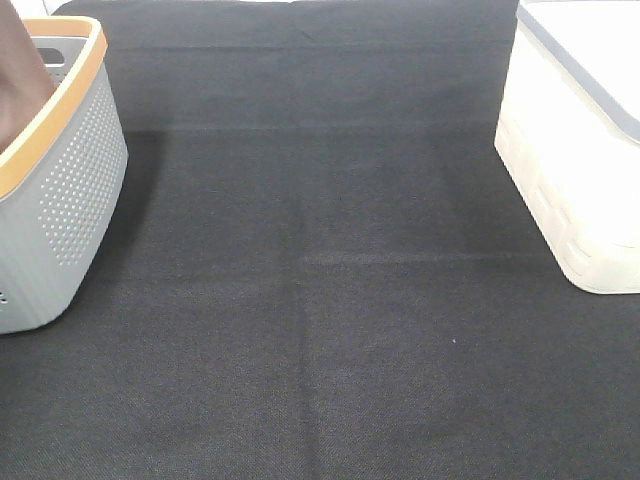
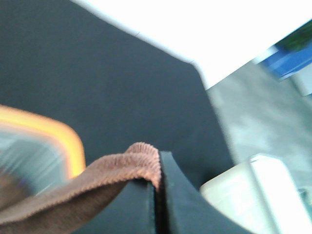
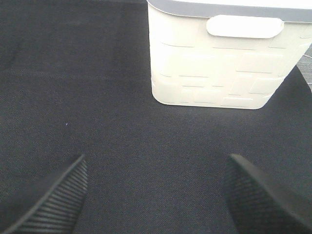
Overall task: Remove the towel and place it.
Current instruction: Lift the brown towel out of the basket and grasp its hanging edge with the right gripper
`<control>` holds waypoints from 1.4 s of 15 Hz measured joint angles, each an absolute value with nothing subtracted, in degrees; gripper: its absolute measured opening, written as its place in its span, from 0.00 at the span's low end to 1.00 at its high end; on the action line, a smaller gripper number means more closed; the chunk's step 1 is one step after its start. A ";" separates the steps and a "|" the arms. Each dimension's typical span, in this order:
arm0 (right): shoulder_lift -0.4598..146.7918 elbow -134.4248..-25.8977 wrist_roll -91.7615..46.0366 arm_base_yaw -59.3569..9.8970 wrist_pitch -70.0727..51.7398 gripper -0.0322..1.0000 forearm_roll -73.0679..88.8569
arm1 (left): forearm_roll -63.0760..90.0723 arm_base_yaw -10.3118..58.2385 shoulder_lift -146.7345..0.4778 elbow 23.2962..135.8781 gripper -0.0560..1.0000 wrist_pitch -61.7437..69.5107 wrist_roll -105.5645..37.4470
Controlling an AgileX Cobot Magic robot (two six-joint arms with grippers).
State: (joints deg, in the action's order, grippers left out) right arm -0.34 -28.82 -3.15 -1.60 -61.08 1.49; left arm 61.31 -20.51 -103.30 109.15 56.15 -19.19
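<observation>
The reddish-brown towel (image 2: pixel 97 178) is pinched between the black fingers (image 2: pixel 173 204) of my left gripper (image 2: pixel 157 187), which is shut on its edge; the cloth trails down toward the grey basket with the orange rim (image 2: pixel 68 139). In the exterior high view a strip of the brown towel (image 1: pixel 22 62) shows over that basket (image 1: pixel 70 190) at the far left; the left gripper itself is out of that view. My right gripper (image 3: pixel 156 195) is open and empty above the black mat, in front of the cream bin (image 3: pixel 219 58). It does not show in the exterior high view.
A cream bin with a grey rim (image 1: pixel 580 150) stands at the right edge of the black mat (image 1: pixel 320 300). The grey basket stands at the left edge. Beyond the mat's far edge, the left wrist view shows floor and a blue object (image 2: pixel 292 56).
</observation>
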 joint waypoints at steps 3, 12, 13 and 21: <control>-0.34 -28.82 -3.15 -1.60 -61.08 0.74 1.49 | 71.39 -20.51 -97.63 109.15 0.05 54.14 -24.64; -0.34 -28.82 -3.15 -1.60 -61.02 0.74 4.87 | 74.08 -3.72 -92.76 109.15 0.05 52.88 -31.17; -0.34 -28.82 -3.15 -1.60 -60.79 0.74 7.39 | 74.08 -1.26 -92.76 109.15 0.05 51.68 -31.63; 14.55 -29.45 -18.33 -1.60 -46.41 0.68 34.15 | 69.61 12.55 -92.76 109.15 0.05 46.52 -33.06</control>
